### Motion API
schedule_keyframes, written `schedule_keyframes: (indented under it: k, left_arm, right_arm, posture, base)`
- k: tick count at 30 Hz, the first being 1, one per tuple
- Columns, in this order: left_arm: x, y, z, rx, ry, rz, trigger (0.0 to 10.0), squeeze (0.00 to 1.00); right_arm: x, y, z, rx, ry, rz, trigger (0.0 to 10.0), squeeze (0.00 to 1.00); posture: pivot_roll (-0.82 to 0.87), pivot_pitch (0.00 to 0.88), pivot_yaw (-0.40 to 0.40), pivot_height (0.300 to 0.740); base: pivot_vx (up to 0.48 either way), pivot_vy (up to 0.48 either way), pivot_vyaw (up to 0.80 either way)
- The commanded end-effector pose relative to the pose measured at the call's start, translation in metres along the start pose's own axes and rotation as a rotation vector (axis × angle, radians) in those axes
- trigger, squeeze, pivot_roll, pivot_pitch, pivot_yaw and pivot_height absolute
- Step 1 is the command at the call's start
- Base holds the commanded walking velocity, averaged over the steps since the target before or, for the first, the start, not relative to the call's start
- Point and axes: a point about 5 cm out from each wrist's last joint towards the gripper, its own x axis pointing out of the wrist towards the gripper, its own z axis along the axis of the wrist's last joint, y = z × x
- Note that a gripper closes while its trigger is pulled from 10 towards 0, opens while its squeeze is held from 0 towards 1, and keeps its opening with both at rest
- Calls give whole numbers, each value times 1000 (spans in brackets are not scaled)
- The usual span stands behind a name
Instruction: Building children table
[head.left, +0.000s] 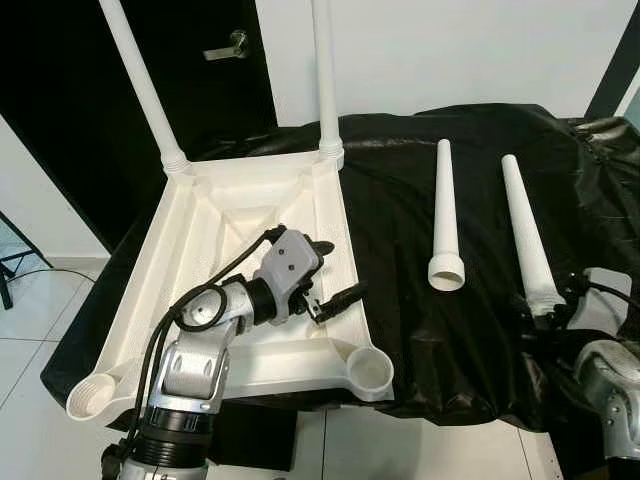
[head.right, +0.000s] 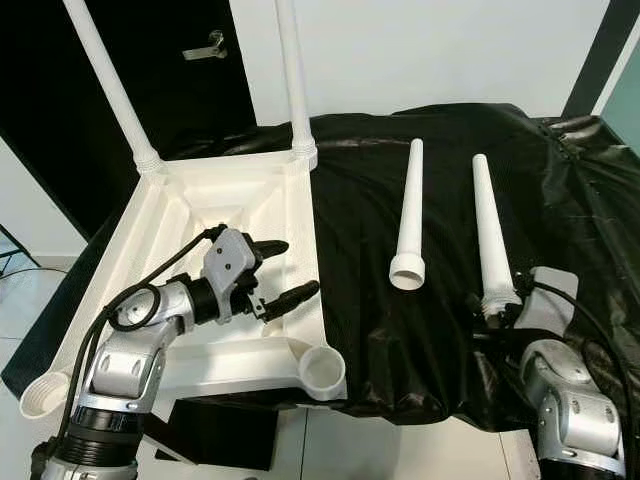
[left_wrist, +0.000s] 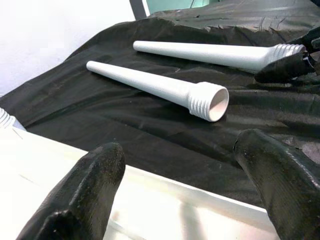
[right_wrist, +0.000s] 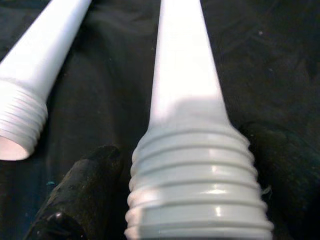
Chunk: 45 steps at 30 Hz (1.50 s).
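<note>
White plastic tabletop (head.left: 200, 250) lies upside down on a black cloth (head.left: 400, 320), with two legs already screwed in and standing upright at its far corners. Left gripper (head.left: 330, 270) hovers over the tabletop's right rim, fingers spread apart. Right gripper (head.right: 497, 312) straddles the threaded end of the right loose leg (head.right: 489, 232); whether it grips cannot be told, and another loose leg (head.right: 408, 225) lies just beside.

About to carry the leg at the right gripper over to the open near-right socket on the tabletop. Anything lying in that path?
Yes: the other loose leg lies on the black cloth between the gripped leg and the socket. The left gripper hovers open above the tabletop just beyond that socket. The right gripper straddles its leg's threaded end.
</note>
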Motion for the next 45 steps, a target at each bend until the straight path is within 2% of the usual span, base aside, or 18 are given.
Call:
schedule_keyframes:
  k: [1, 3, 5, 7, 14, 15, 16, 17, 19, 25, 29, 32, 36, 37, 40, 41, 44, 45]
  left_arm:
    - [-1, 12, 1, 10, 6, 211, 10000, 0]
    - [-1, 13, 1, 11, 6, 213, 10000, 0]
    - [-1, 14, 2, 17, 6, 216, 10000, 0]
    - [-1, 15, 2, 18, 6, 217, 10000, 0]
    - [0, 20, 2, -2, 10, 233, 10000, 0]
    - [1, 22, 2, -7, 14, 238, 10000, 0]
    - [2, 23, 1, -9, 19, 246, 10000, 0]
    - [2, 25, 1, -18, 23, 255, 10000, 0]
    - [2, 25, 1, -18, 23, 255, 10000, 0]
    - [4, 30, -2, -43, 37, 279, 10000, 0]
    - [8, 35, -4, -94, 50, 284, 10000, 0]
    - [9, 37, -5, -113, 60, 282, 10000, 0]
    - [15, 50, -2, -218, 38, 294, 10000, 0]
    - [16, 54, -2, -280, 29, 289, 10000, 0]
    - [17, 57, -3, -323, 24, 282, 10000, 0]
    - [20, 64, 5, -421, -40, 259, 10000, 0]
    - [21, 67, 9, -456, -72, 251, 10000, 0]
    - [23, 68, 15, -497, -113, 222, 10000, 0]
  right_arm:
    - [0, 0, -7, 20, 23, 6, 8745, 0]
    - [1, 2, -12, 26, 29, 19, 8863, 0]
    - [3, 7, -17, 40, 21, 33, 0, 0]
    - [4, 9, -17, 46, 16, 32, 0, 0]
    - [8, 29, -12, 90, -128, 44, 0, 0]
    - [8, 34, -11, 101, -158, 46, 3608, 0]
    - [8, 40, -10, 108, -191, 52, 3608, 0]
    - [7, 46, -6, 114, -234, 55, 10000, 0]
    - [7, 46, -6, 114, -234, 55, 10000, 0]
    - [7, 67, 16, 103, -429, 79, 10000, 0]
    - [9, 77, 34, 14, -555, 112, 10000, 0]
    - [10, 81, 39, 3, -581, 130, 10000, 0]
    - [14, 98, 61, -35, -679, 183, 10000, 0]
    - [14, 103, 66, -43, -698, 199, 10000, 0]
    - [15, 105, 69, -46, -712, 208, 10000, 0]
    - [17, 111, 78, -60, -750, 229, 10000, 0]
    - [18, 112, 82, -69, -766, 235, 10000, 0]
    - [18, 115, 87, -82, -789, 248, 10000, 0]
  posture:
    - [-88, 0, 61, 740]
    - [-87, 0, 63, 740]
    - [-84, 0, 66, 740]
    - [-84, 0, 67, 740]
    - [-67, 0, 77, 740]
    - [-63, 0, 75, 740]
    - [-62, 0, 74, 740]
    - [-61, 0, 77, 740]
    - [-61, 0, 77, 740]
    - [-63, 0, 95, 740]
    - [-68, 0, 110, 740]
    - [-69, 0, 110, 740]
    - [-67, 0, 106, 740]
    - [-68, 0, 103, 740]
    - [-68, 0, 103, 740]
    - [-67, 0, 93, 740]
    - [-67, 0, 92, 740]
    - [-67, 0, 90, 740]
  base:
    - [0, 0, 0]
    - [0, 0, 0]
    - [0, 0, 0]
    - [0, 0, 0]
    - [0, 0, 0]
    - [0, 0, 0]
    - [0, 0, 0]
    - [0, 0, 0]
    - [0, 0, 0]
    - [0, 0, 0]
    - [0, 0, 0]
    - [0, 0, 0]
    - [0, 0, 0]
    - [0, 0, 0]
    - [0, 0, 0]
    - [0, 0, 0]
    - [0, 0, 0]
    - [0, 0, 0]
